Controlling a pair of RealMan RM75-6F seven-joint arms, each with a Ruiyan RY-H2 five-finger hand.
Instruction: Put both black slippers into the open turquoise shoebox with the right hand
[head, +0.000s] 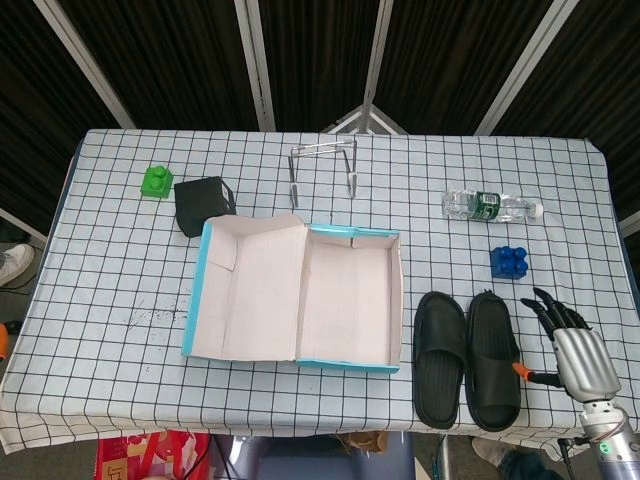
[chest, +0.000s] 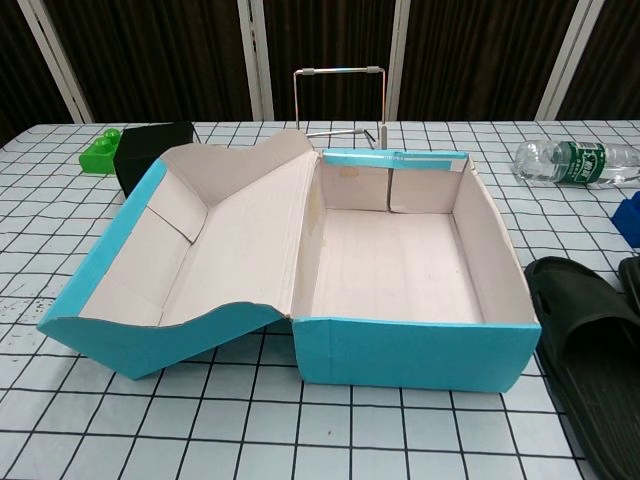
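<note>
A white cloth with a black grid (head: 120, 270) covers the counter and hangs over its near edge. Behind it stands a dark, ribbed wall (head: 180, 60) crossed by slanting pale metal struts (head: 255, 60). The light is even and flat.

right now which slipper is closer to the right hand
The right-side slipper, lying next to the right hand. The other slipper lies between it and the shoebox.

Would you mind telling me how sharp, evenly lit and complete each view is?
Head view: sharp, even light, faint shadows, whole table framed, right hand near the corner. Chest view: sharp, shoebox looms large, slippers cut by the right edge, no hand visible.
</note>
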